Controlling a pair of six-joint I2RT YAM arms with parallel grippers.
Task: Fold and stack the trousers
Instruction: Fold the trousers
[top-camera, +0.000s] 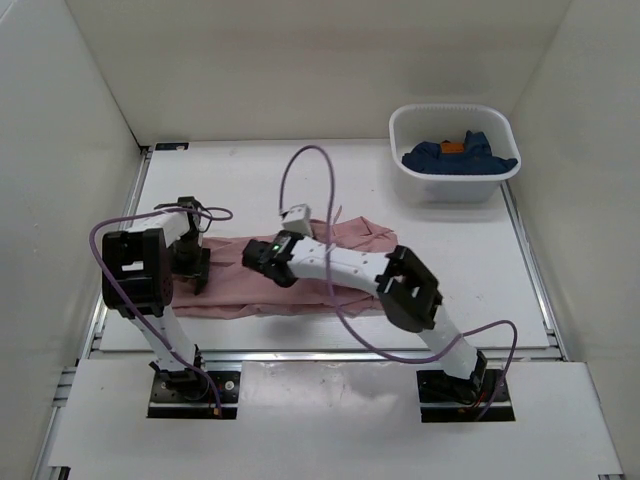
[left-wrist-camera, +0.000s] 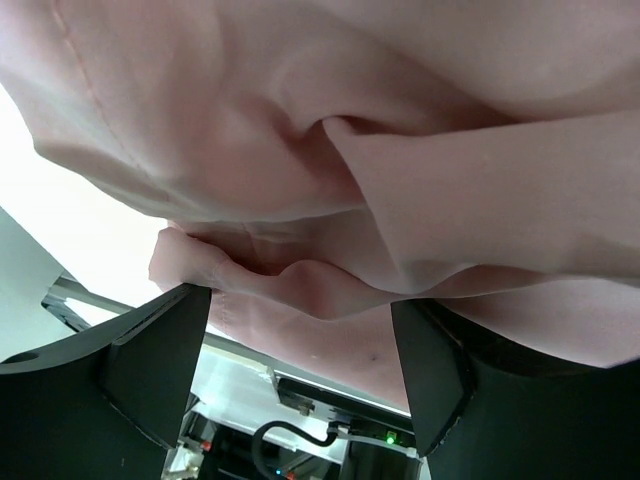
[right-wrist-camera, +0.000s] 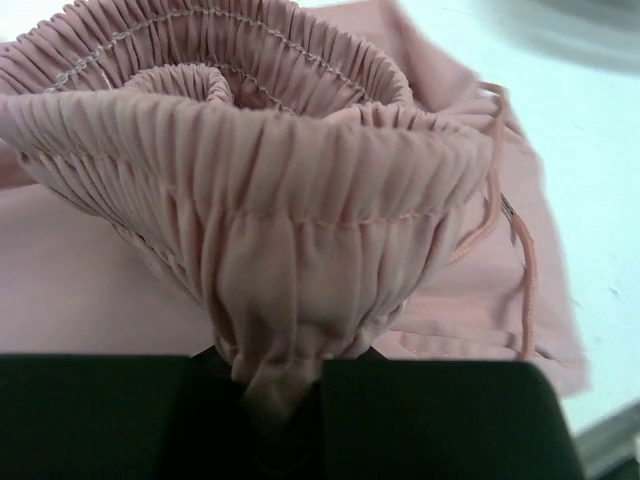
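The trousers (top-camera: 345, 238) are seen as a dusty-pink band across the centre of the top view. They are laid on the white table (top-camera: 480, 280), with the cloth running from left of centre to right of centre. A white bin (top-camera: 452, 190) is placed at the upper right of that frame. A dark navy garment (top-camera: 455, 158) with an orange tag is held in it, well apart from the pink cloth.

The right pincer (right-wrist-camera: 270, 390) is closed on the trousers. In the right wrist view the gathered elastic waistband (right-wrist-camera: 300, 200) is pinched at the lower centre of the frame and is fanned upward into a ruffled cone. The left pincer (left-wrist-camera: 295, 310) is shown with its jaws wide apart. A soft fold of cloth is draped at the fingertips in the middle of the left wrist view, and nothing is seen clamped. A thin drawstring (right-wrist-camera: 525, 270) is seen trailing down the right side of the right wrist view.

The fabric is judged thin, light and limp, so no shape will be kept when it is lifted, and sagging and creasing are to be expected. A firmer hold is offered by the thick waistband and the hems than by a single loose layer. The drawstring is best left out of any grip.
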